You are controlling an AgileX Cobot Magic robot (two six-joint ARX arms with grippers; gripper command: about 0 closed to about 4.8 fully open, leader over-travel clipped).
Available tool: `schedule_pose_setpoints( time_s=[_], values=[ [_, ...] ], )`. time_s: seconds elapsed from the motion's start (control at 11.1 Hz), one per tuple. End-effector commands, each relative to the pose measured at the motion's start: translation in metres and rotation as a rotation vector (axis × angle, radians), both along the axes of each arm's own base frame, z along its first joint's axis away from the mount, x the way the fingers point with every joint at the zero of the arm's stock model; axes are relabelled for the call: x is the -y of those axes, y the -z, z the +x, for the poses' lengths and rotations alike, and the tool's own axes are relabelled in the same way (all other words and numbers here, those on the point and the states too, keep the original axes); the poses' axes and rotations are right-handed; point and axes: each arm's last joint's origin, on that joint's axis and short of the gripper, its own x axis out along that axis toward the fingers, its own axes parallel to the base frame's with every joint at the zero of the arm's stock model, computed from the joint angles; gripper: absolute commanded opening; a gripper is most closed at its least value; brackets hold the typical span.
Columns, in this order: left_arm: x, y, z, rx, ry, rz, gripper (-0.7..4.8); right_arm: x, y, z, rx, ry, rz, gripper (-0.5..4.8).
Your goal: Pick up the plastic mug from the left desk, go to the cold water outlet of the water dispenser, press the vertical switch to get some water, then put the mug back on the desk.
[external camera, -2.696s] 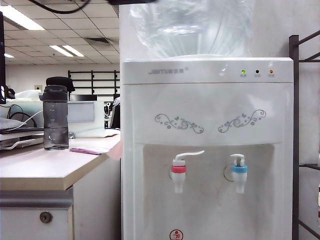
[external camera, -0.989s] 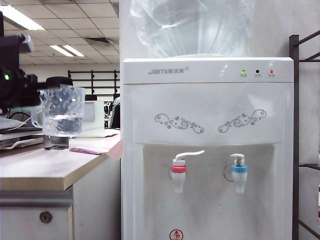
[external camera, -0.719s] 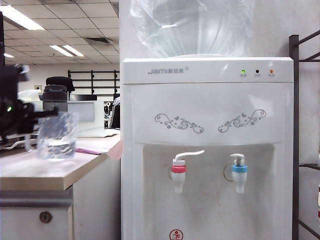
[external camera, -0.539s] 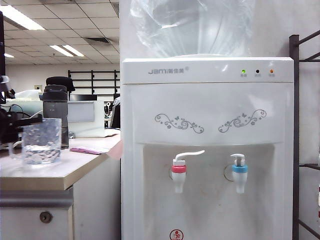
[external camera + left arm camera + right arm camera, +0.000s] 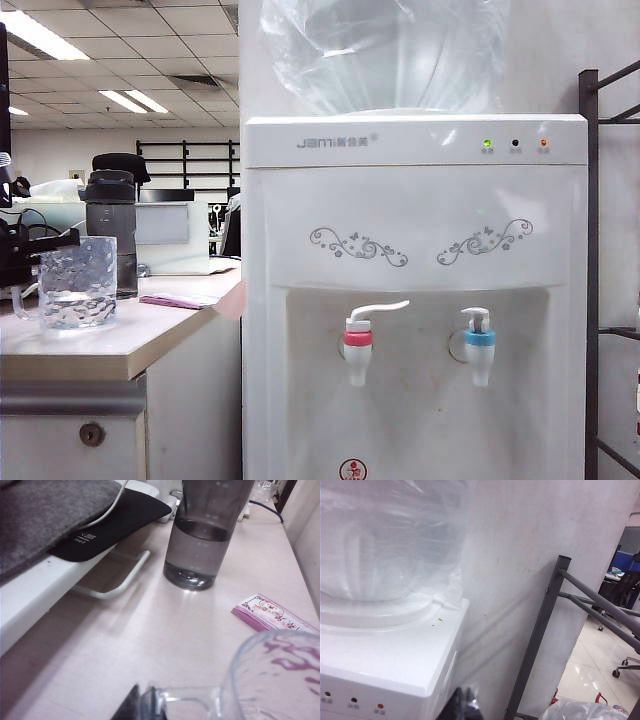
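The plastic mug, water inside, is down on the left desk now, lower than a second ago; the left pincer stays clamped on its handle. The right pincer hangs closed beside the water dispenser.

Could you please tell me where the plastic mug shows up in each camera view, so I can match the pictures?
Exterior view: the plastic mug stands at the far left on the left desk, the left gripper shut on its handle.
Left wrist view: its rim and handle fill the near corner.
Right wrist view: not in it; the right gripper is up by the water dispenser.
Shared landmark: the dark grey bottle behind the mug.
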Motion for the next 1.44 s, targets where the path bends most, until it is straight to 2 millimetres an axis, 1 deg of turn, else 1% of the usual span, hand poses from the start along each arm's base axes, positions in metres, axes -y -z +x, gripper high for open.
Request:
schedule_pose_setpoints(
  time_s=[0.09, 0.36, 0.45, 0.54, 0.72, 0.81, 0.99, 1.08, 1.17, 1.26, 1.35, 1.44],
  values=[
    [0.000, -0.003, 0.001, 0.020, -0.007, 0.002, -0.05, -0.001, 0.000, 0.000, -0.005, -0.024, -0.001, -0.05],
    [0.000, -0.004, 0.001, 0.027, 0.000, 0.001, 0.03, -0.001, 0.000, 0.000, -0.006, -0.024, -0.001, -0.05],
    [0.000, -0.004, 0.001, 0.025, 0.004, 0.001, 0.62, -0.001, 0.000, 0.000, -0.006, -0.024, -0.001, -0.05],
    [0.001, -0.002, 0.001, 0.007, 0.014, 0.000, 0.90, -0.001, 0.000, 0.000, -0.006, -0.024, -0.001, -0.05],
    [0.002, -0.002, 0.001, -0.001, 0.059, 0.018, 0.91, -0.001, 0.000, 0.000, -0.006, -0.024, -0.001, -0.05],
    [0.002, -0.012, -0.006, -0.069, 0.081, 0.050, 0.91, -0.001, 0.000, 0.000, -0.005, -0.024, -0.001, -0.05],
    [0.002, -0.021, -0.015, -0.170, 0.083, 0.046, 0.81, -0.001, 0.000, 0.000, -0.005, -0.024, 0.000, -0.05],
    [0.002, -0.026, -0.017, -0.180, 0.089, 0.044, -0.19, -0.001, 0.000, 0.000, -0.005, -0.024, 0.000, -0.05],
    [0.003, -0.030, -0.019, -0.179, 0.108, 0.039, -0.07, -0.001, 0.000, 0.000, -0.005, -0.024, 0.000, -0.05],
    [0.005, -0.043, -0.023, -0.143, 0.179, 0.022, -0.06, -0.001, -0.001, 0.000, -0.001, -0.023, 0.001, -0.06],
    [0.010, -0.066, -0.031, -0.092, 0.225, 0.018, -0.06, -0.001, -0.001, 0.000, 0.003, -0.026, 0.003, -0.05],
    [0.015, -0.085, -0.041, -0.057, 0.238, 0.024, -0.06, -0.001, -0.001, 0.000, 0.001, -0.030, 0.025, -0.06]
  ],
)
